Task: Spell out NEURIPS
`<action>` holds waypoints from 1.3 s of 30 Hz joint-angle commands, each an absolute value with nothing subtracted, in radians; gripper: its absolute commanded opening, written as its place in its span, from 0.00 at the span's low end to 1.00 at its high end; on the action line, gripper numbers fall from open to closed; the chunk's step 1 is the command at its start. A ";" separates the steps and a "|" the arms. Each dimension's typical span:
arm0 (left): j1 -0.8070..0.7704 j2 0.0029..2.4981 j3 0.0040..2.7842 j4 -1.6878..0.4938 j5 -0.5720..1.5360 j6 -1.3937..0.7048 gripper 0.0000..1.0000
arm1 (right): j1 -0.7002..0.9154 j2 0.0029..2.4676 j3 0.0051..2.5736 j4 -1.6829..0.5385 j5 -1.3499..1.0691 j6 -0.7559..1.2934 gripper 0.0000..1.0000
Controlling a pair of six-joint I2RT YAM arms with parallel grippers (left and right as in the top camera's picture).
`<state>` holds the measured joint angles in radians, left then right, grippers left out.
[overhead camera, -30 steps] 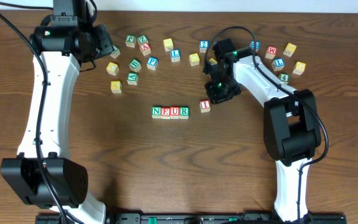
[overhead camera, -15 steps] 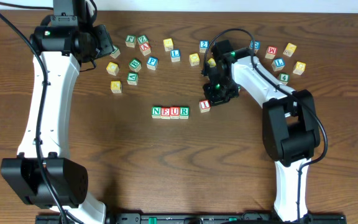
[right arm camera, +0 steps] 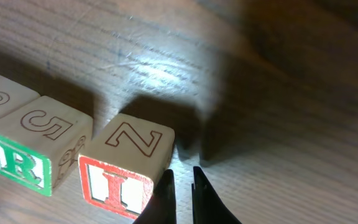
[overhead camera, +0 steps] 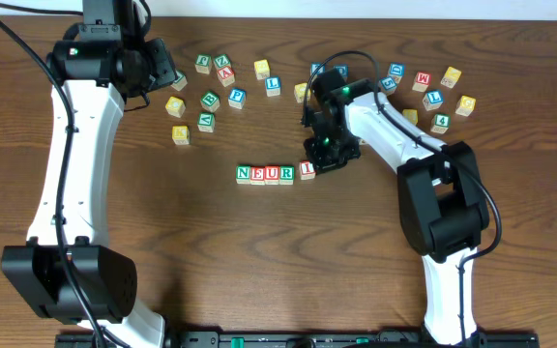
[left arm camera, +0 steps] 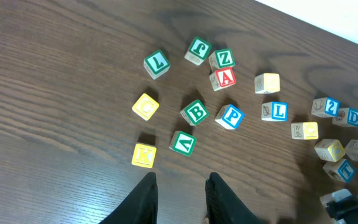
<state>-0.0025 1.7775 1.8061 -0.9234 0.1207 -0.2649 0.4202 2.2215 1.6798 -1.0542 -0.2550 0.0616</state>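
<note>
The green N (overhead camera: 244, 174), red E (overhead camera: 258, 174), red U (overhead camera: 273, 174) and green R (overhead camera: 286, 174) cubes stand in a row at mid-table. The red I cube (overhead camera: 307, 170) sits just right of the R, a small gap away from it, slightly off the line. In the right wrist view the I cube (right arm camera: 120, 180) stands beside the R (right arm camera: 17, 163). My right gripper (right arm camera: 182, 186) is shut and empty, its tips at the I cube's right side. The blue P cube (overhead camera: 236, 97) lies in the loose group at the back. My left gripper (left arm camera: 181, 177) hovers open above bare wood near that group.
Loose cubes lie scattered across the back: a yellow K (overhead camera: 180, 134), green B (overhead camera: 210, 101), blue L (overhead camera: 273, 85), and a cluster at the right with a green 4 (overhead camera: 440, 122). The right arm (overhead camera: 385, 126) reaches over the middle.
My right gripper has moved left and the I cube went with it, from a wider gap to a small one beside the R. The left arm has not moved.
</note>
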 commanded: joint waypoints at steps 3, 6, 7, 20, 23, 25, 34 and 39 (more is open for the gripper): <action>0.000 1.790 1.802 -0.927 0.111 -0.266 0.26 | 0.430 2.229 1.688 -1.068 -0.261 0.147 0.06; 0.000 1.790 1.802 -0.928 0.111 -0.266 0.26 | 0.434 2.229 1.688 -1.075 -0.262 0.165 0.06; 0.000 1.790 1.802 -0.928 0.111 -0.266 0.26 | 0.436 2.229 1.688 -1.078 -0.262 0.165 0.06; 0.000 1.790 1.802 -0.928 0.111 -0.266 0.26 | 0.467 2.229 1.688 -1.077 -0.259 0.168 0.06; 0.000 1.790 1.802 -0.928 0.111 -0.266 0.26 | 0.461 2.229 1.688 -1.074 -0.229 0.172 0.06; 0.000 1.790 1.802 -0.928 0.111 -0.266 0.26 | 0.453 2.229 1.689 -1.069 -0.211 0.172 0.06; 0.000 1.790 1.802 -0.927 0.111 -0.266 0.26 | 0.393 2.229 1.702 -0.960 -0.205 0.167 0.10; 0.000 1.790 1.802 -0.927 0.111 -0.266 0.26 | 0.404 2.229 1.702 -0.884 -0.246 0.163 0.11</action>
<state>-0.0029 1.7775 1.8061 -0.9234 0.1207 -0.2649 0.3885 2.2215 1.6844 -0.9031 -0.2142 0.1570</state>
